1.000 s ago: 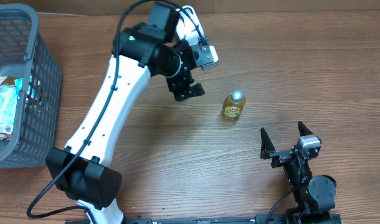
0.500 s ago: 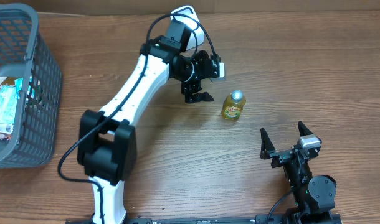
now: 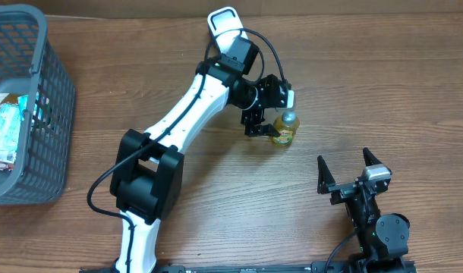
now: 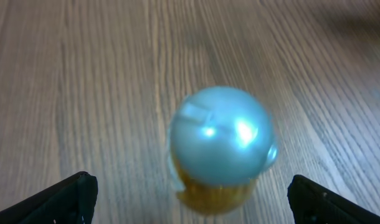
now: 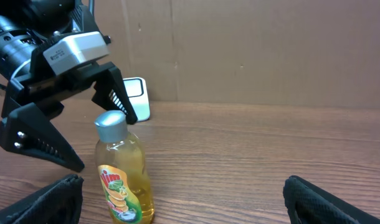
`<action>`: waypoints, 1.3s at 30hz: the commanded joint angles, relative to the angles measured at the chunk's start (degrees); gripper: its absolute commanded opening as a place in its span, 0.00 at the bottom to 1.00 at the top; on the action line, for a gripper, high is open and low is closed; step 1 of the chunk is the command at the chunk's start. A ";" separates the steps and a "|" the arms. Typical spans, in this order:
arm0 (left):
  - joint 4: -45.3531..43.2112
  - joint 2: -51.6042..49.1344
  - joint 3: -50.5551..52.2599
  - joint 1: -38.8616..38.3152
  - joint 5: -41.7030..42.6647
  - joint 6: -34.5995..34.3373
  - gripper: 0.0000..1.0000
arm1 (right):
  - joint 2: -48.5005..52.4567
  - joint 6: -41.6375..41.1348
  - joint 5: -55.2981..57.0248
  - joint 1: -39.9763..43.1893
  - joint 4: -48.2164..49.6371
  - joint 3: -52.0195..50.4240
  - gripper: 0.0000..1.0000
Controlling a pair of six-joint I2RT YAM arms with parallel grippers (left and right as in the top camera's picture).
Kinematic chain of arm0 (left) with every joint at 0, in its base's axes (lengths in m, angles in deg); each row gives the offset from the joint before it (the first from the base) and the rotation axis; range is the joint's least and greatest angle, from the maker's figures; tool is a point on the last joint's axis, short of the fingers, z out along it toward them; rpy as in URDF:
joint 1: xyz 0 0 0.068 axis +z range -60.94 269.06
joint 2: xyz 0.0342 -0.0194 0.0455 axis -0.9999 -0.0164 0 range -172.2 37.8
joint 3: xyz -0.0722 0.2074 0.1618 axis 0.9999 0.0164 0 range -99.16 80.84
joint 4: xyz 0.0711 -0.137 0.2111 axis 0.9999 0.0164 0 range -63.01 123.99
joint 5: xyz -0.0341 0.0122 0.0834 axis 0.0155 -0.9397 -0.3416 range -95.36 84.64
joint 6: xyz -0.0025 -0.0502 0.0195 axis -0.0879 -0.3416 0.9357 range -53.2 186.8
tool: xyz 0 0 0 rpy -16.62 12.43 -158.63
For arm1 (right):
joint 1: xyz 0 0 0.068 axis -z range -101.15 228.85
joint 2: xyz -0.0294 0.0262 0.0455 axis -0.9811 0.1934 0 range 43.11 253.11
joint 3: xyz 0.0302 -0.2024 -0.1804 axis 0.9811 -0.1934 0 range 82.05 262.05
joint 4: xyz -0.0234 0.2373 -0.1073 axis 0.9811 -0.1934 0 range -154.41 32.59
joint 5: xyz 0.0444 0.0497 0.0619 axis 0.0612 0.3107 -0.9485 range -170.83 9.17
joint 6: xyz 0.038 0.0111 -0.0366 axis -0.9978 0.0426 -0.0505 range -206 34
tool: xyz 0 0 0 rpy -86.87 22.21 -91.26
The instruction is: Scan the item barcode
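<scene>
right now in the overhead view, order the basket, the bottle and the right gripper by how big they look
1. grey basket, largest, though cut off by the frame
2. right gripper
3. bottle, smallest

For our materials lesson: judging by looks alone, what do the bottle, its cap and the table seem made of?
Bottle: probably clear, glossy plastic; yellow liquid shows through.
Cap: likely smooth plastic, silvery, with bright highlights.
Table: wood or wood-look laminate, matte; grain lines show.
</scene>
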 commanded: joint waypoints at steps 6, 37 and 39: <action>0.48 -1.97 0.33 -0.70 4.42 -2.21 0.98 | -0.44 0.24 0.50 0.26 0.35 -0.61 1.00; -1.40 -2.45 2.47 -1.60 5.86 -8.17 1.00 | -0.44 0.24 0.50 0.26 0.35 -0.61 1.00; -2.78 -2.45 3.63 -1.60 5.86 -8.15 1.00 | -0.44 0.24 0.50 0.26 0.35 -0.61 1.00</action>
